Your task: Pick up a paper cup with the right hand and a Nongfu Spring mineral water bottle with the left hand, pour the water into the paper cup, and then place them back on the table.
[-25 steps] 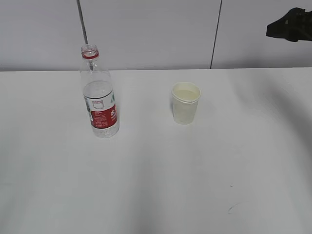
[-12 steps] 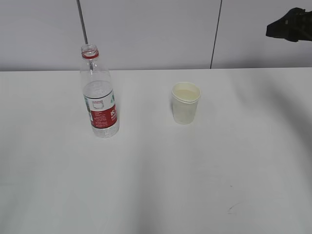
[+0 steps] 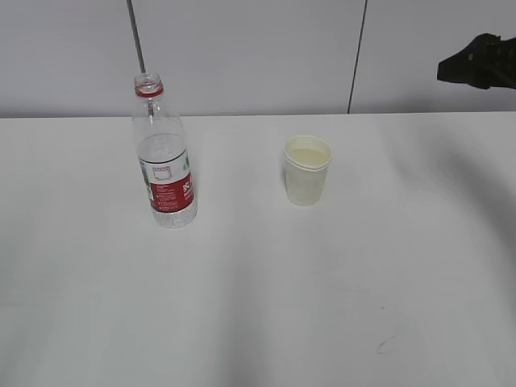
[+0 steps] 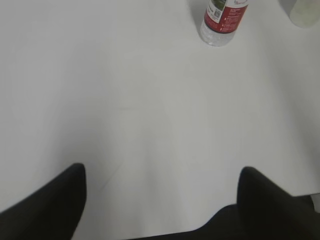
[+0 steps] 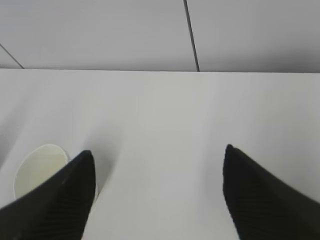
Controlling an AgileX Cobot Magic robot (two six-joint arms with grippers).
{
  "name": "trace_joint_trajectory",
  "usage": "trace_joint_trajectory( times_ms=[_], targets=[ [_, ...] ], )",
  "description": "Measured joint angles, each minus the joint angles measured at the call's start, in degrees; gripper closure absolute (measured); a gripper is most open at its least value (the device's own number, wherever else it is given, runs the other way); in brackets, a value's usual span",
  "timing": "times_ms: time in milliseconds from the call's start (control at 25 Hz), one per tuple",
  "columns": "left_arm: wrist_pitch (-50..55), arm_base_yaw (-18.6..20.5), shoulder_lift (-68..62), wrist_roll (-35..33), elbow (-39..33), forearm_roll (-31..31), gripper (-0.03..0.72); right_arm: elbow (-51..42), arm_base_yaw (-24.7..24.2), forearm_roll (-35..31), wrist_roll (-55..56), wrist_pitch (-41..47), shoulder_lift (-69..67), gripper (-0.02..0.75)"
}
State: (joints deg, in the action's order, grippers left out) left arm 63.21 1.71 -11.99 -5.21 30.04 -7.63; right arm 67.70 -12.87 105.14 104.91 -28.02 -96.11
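Observation:
The Nongfu Spring bottle (image 3: 164, 157) stands upright on the white table (image 3: 266, 306) at left, uncapped, with water (image 3: 164, 153) in it. Its base shows at the top of the left wrist view (image 4: 223, 17). The paper cup (image 3: 307, 169) stands upright near the middle and is empty. It also shows at the lower left of the right wrist view (image 5: 37, 172), behind one fingertip. My right gripper (image 5: 157, 160) is open and empty, to the right of the cup; its arm (image 3: 480, 60) shows at the upper right. My left gripper (image 4: 162, 175) is open and empty, well short of the bottle.
A grey panelled wall (image 3: 258, 48) with dark vertical seams runs behind the table. A few faint dark marks (image 3: 387, 343) lie on the tabletop at front right. The cup's edge shows at the top right of the left wrist view (image 4: 305, 12).
The right arm at the upper right edge has shifted very slightly. The bottle and cup have not moved.

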Motion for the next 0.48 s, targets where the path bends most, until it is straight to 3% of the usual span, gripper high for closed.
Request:
trace_joint_trajectory(
  times_ms=[240, 360, 480],
  targets=[
    [-0.02, 0.0, 0.0, 0.04, 0.0, 0.0, 0.126, -3.08, 0.0, -0.29, -1.1, 0.13, 0.33, 0.151],
    [-0.07, 0.0, 0.0, 0.07, 0.0, 0.0, 0.126, -6.92, 0.0, -5.98, -8.71, 2.05, 1.8, 0.151],
    [-0.09, 0.0, 0.0, 0.07, 0.0, 0.0, 0.126, -11.26, 0.0, -16.25, -18.47, 5.4, 4.53, 0.151]
  ],
)
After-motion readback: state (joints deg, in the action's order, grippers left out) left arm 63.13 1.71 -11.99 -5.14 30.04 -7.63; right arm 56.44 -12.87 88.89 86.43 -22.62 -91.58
